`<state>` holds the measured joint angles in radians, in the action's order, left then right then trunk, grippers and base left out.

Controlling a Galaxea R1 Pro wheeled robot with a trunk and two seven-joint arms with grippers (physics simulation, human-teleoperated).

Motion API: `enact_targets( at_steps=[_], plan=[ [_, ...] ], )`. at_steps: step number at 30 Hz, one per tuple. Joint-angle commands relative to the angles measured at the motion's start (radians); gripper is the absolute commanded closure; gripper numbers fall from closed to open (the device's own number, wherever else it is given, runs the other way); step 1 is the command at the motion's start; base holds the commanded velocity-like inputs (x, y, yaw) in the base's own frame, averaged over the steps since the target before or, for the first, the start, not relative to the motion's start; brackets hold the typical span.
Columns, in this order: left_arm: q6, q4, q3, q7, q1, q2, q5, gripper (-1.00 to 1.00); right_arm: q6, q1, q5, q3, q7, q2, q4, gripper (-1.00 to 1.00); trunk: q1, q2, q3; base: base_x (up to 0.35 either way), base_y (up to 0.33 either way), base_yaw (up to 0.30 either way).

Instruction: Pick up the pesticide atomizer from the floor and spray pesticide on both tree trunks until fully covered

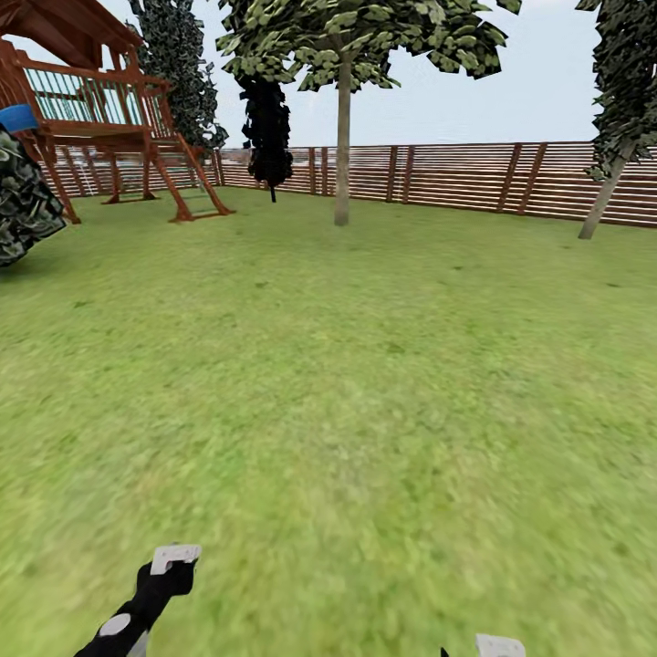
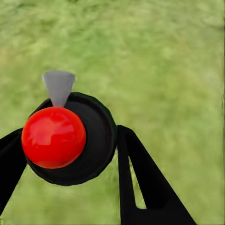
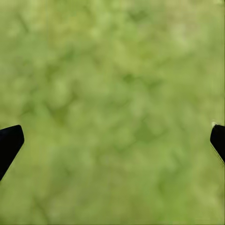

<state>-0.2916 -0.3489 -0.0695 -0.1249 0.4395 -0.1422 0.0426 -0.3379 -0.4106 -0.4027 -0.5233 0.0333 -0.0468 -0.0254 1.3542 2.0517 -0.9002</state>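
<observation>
A: What fills the head view?

B: A wide green grass lawn [image 1: 365,383] closed off by a brown horizontal-slat wooden fence [image 1: 456,175] across the upper part of the frame. Two tall trees stand by it: one with a straight grey-beige trunk [image 1: 343,155] at upper centre, another with a leaning pale trunk [image 1: 604,196] at the upper right edge. A black-leaved cone-shaped tree [image 1: 267,128] hangs just left of the centre trunk, and a reddish-brown wooden play tower with a ladder [image 1: 119,119] sits in the upper left.

A: And the pesticide atomizer?

B: In the left wrist view, a round black body with a glossy red ball on it and a small grey nozzle [image 2: 70,138] sits right between the left gripper [image 2: 68,154] and its two black fingers [image 2: 140,183], one touching each side. The fingers are closed narrow around it, holding it over the grass.

A: Does it show from the head?

B: At lower left the left arm's black-and-white end with a grey tip [image 1: 155,584] pokes into the frame; the held thing itself I cannot make out there.

A: The right gripper?

B: In the right wrist view its dark fingertips [image 3: 9,143] sit at opposite edges of the frame, spread wide, with blurred grass between them. The right gripper [image 3: 112,145] holds nothing.
</observation>
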Motion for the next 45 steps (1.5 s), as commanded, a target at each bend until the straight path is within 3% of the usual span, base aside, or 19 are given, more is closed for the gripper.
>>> enact_targets(
  at_steps=[1,4,12,20,45],
  plan=[
    [-0.001,-0.028,-0.006,-0.005,0.0,0.001,0.002,1.0,-0.004,-0.001,-0.005,-0.009,0.003,0.0,0.001,-1.0,0.001,0.0,-0.001,0.339,0.0,0.0],
    [0.003,-0.114,-0.01,-0.005,0.0,0.001,0.001,1.0,-0.003,-0.001,-0.005,-0.009,0.003,0.0,0.001,-1.0,0.001,0.0,-0.001,0.339,0.0,0.0],
    [0.004,-0.119,-0.006,-0.005,-0.002,0.0,-0.004,1.0,-0.003,-0.001,-0.005,-0.009,0.003,0.0,0.001,-1.0,0.001,0.0,-0.001,0.339,0.0,0.0],
    [0.126,-0.134,-0.001,-0.006,-0.002,-0.002,-0.007,1.0,-0.003,-0.001,-0.005,-0.008,0.003,0.0,0.001,-1.0,0.001,0.0,-0.001,0.339,0.0,0.0],
    [0.132,-0.136,0.0,-0.005,-0.002,-0.002,-0.007,1.0,-0.003,-0.001,-0.005,-0.009,0.003,0.0,0.001,-1.0,0.001,0.0,-0.001,0.339,0.0,0.0]
  ],
)
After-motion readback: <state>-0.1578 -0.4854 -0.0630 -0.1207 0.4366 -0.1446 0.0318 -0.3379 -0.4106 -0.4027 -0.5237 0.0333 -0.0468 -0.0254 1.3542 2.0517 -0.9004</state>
